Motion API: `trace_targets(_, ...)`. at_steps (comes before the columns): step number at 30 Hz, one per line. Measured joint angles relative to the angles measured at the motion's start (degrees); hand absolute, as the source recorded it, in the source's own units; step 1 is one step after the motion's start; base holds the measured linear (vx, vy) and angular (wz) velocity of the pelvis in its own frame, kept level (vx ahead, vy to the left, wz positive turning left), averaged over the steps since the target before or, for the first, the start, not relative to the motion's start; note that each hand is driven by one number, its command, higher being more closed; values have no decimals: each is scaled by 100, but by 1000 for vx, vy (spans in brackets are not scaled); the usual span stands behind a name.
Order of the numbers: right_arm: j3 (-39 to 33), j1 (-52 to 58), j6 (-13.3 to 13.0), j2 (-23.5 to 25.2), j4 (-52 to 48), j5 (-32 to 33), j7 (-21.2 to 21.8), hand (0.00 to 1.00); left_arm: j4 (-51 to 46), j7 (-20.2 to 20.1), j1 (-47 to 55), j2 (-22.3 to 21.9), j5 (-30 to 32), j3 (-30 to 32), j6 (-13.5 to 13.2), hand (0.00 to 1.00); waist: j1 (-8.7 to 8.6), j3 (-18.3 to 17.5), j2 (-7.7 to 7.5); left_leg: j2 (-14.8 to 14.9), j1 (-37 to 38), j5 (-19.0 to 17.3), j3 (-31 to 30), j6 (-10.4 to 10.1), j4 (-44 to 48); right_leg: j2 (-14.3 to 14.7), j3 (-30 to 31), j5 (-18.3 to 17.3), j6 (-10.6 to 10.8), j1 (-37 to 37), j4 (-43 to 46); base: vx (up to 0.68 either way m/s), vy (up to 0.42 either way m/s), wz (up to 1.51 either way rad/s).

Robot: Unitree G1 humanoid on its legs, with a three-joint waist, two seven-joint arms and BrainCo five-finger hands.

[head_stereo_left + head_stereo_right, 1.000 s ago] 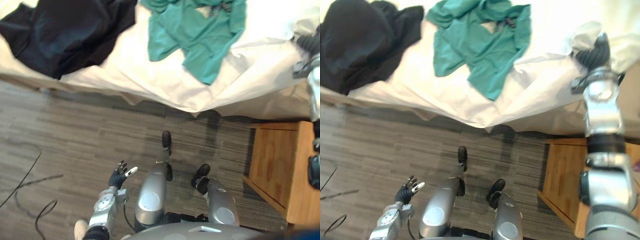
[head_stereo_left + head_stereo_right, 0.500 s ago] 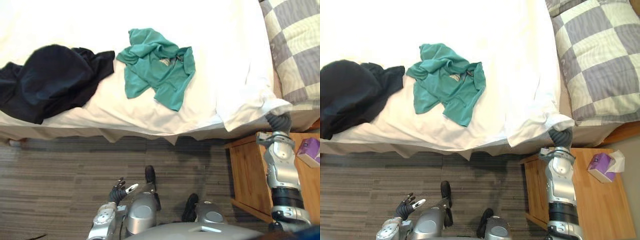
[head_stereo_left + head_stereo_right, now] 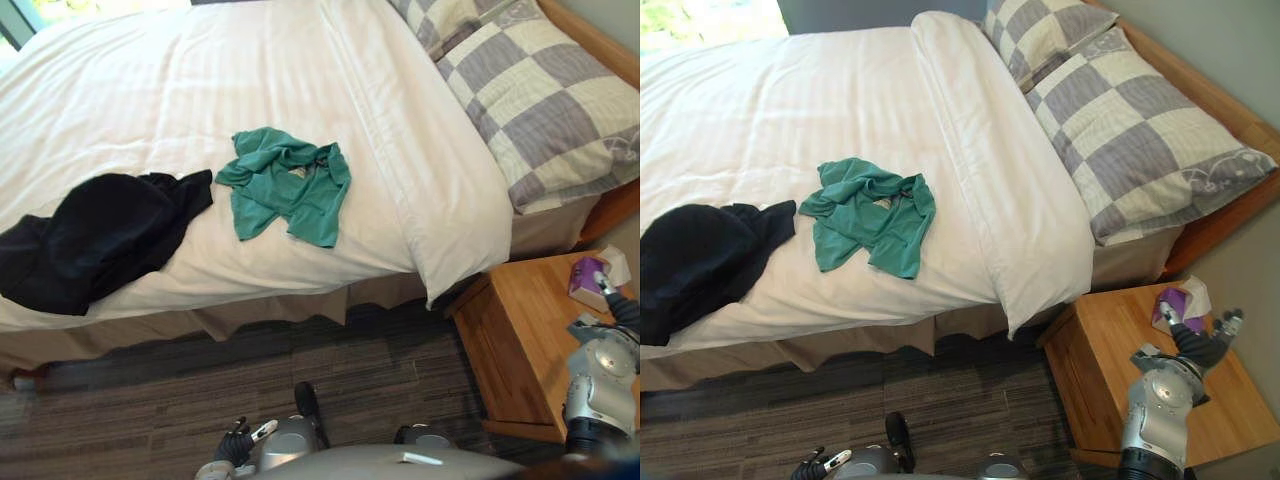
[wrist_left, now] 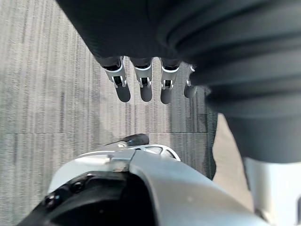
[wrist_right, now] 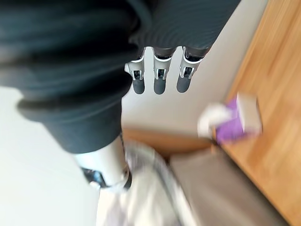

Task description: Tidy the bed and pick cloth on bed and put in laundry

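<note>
Two items, teal cloth (image 3: 285,195) and black cloth (image 3: 95,240), await you now the right robot hand (image 3: 1202,345), spread, has released the duvet (image 3: 970,150).

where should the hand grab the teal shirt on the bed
Likely the bunched folds near the collar of the teal shirt, coming down from above over the bed's near edge: cloth stands up in ridges there, while its lower hem lies flat.

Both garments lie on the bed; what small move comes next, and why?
Probably swing the right hand from over the nightstand toward the teal shirt. Both hands are open and empty, the left hand hangs low over the floor, and the shirt lies nearer the nightstand side than the black garment.
</note>
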Motion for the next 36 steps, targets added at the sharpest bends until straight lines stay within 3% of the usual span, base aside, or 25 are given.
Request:
trace_targets(3,-143,71,-32,-3,-265,275,-167,0,-11,5,-2,25,-155,-105,251,0,-12,-87,13,-38,-10,-48,21,71,1,-3,27,-2,17,-2,-34,12,26,-1)
trace_targets(4,-218,70,-111,-4,-351,486,-43,100,-12,7,-20,26,-169,-109,318,0,-12,-122,46,-57,-13,-61,23,89,1,-17,46,3,27,2,-57,47,41,1)
trace_targets(6,-233,59,-202,-24,-419,852,315,100,-11,10,-42,38,-172,-113,412,0,-11,-155,31,-96,-30,-73,21,108,2,-39,81,28,63,2,-97,61,44,1)
trace_targets(10,-5,-212,-235,-121,-413,2131,1644,100,-3,22,-136,126,-278,-194,666,0,-12,-193,7,-187,-24,-74,-1,166,5,-121,82,160,69,8,-93,83,35,1)
trace_targets(12,240,-508,-232,-343,-386,2564,2041,100,-6,32,-233,159,-316,-329,764,0,-18,-184,31,-191,-75,-21,7,242,7,-123,109,214,34,-38,-103,74,20,-4)
trace_targets(14,345,-1028,-239,-569,-344,3007,2402,100,-4,56,-364,175,-429,-361,841,0,1,-136,103,-177,-195,5,-7,257,9,-107,133,242,9,-158,-101,34,15,0)
trace_targets(15,421,-1520,-263,-847,-264,3450,2817,100,-8,70,-495,164,-544,-378,865,0,1,-66,191,-161,-365,50,-21,273,14,-88,128,271,-6,-297,-77,11,19,9)
trace_targets(19,626,-2588,-260,-1356,-50,4272,3838,100,1,65,-838,118,-641,-387,838,0,24,264,401,-146,-688,147,-124,339,39,-83,84,276,-8,-655,112,-22,21,10)
trace_targets(23,1167,-3587,-195,-1642,-78,4770,4658,100,37,4,-1207,142,-799,-332,573,0,133,762,499,-97,-1077,211,-144,326,42,-84,78,221,-63,-1186,466,-50,17,5)
trace_targets(26,1443,-4138,-100,-1646,-85,5032,4856,100,45,-43,-1424,158,-940,-318,391,0,270,1018,511,-82,-1380,291,-189,344,44,-105,57,138,-103,-1583,744,-33,-4,9)
trace_targets(32,2010,-4791,-4,-1642,91,5399,4942,100,184,-47,-1940,164,-1076,-174,198,0,518,1196,544,-82,-2047,474,-335,400,187,-226,-22,-96,-195,-2370,1344,17,-45,16)
trace_targets(34,2186,-5025,-130,-1630,167,5617,4836,100,274,-47,-2274,140,-1127,-159,195,0,636,1315,573,-68,-2441,482,-373,394,335,-301,-25,-224,-221,-2836,1698,-40,-58,12)
trace_targets(36,2273,-5074,-331,-1606,134,5769,4844,100,270,-46,-2407,85,-1212,-160,191,0,645,1357,612,-80,-2673,541,-381,376,322,-344,-23,-284,-239,-3165,1902,-44,-37,9)
